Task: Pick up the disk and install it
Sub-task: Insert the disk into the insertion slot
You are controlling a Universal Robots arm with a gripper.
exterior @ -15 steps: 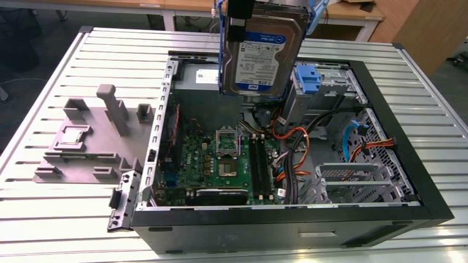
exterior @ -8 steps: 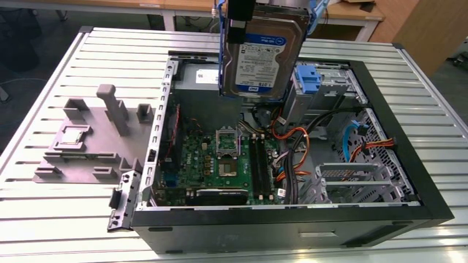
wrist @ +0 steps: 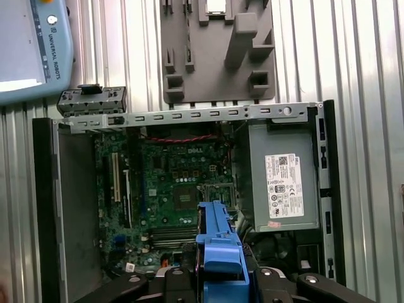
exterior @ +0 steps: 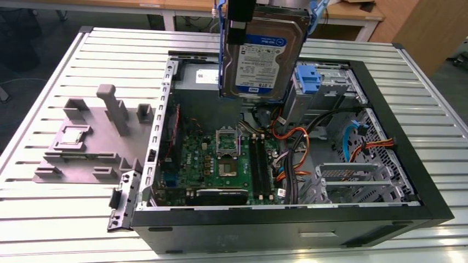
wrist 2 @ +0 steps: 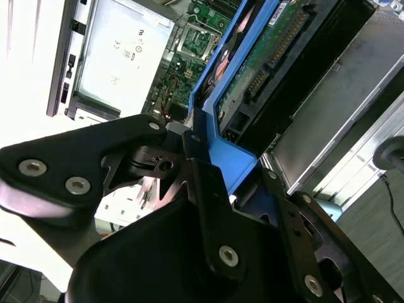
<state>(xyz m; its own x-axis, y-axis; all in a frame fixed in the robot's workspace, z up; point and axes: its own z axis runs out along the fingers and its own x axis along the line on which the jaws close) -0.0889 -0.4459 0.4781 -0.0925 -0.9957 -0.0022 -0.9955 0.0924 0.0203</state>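
Looking at the exterior view, we see the disk [exterior: 264,57] hanging upright in the air above the open computer case [exterior: 417,186]. It is a flat silver-grey hard drive. Its blue-and-white label is turned toward this camera, and blue plastic runs along its sides.

The gripper [exterior: 240,24] is clenched on the disk from above. In the second wrist view its black fingers [wrist 2: 205,183] press on the blue rail [wrist 2: 230,158], and the disk shows its underside there, with a green circuit board [wrist 2: 268,53].

The upper edge of the exterior view cuts off the top of the disk and most of the gripper. The disk also covers part of the case interior behind it. In the first wrist view the blue rail stands over the motherboard [wrist: 177,183], and the power supply [wrist: 281,177] with its white sticker lies beside the board. We cannot make out the small parts on the board.
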